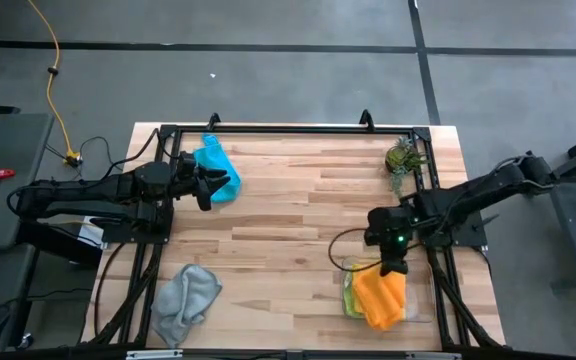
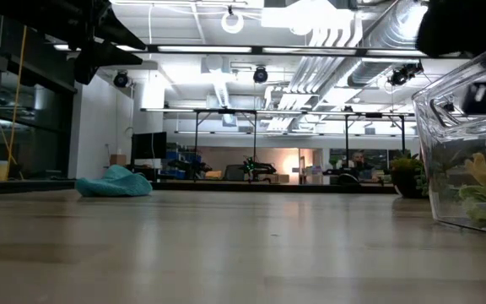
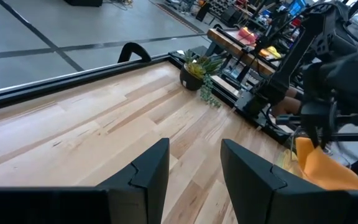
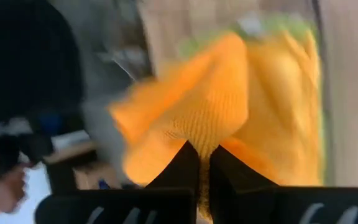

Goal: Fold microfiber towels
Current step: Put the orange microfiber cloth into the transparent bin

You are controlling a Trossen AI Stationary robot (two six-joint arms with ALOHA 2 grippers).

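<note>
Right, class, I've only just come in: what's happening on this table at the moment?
A two-armed robot is folding microfiber towels. The right gripper has its jaws shut on the orange towel, holding it over the clear plastic tray at the table's near right, where yellow and lime green cloth already lies. The left gripper hangs with jaws open and empty beside the teal towel, crumpled at the far left. The grey towel lies bunched at the near left. A small potted plant stands at the far right.

open table middle (image 1: 298,215), potted plant (image 1: 401,157) far corner
</note>
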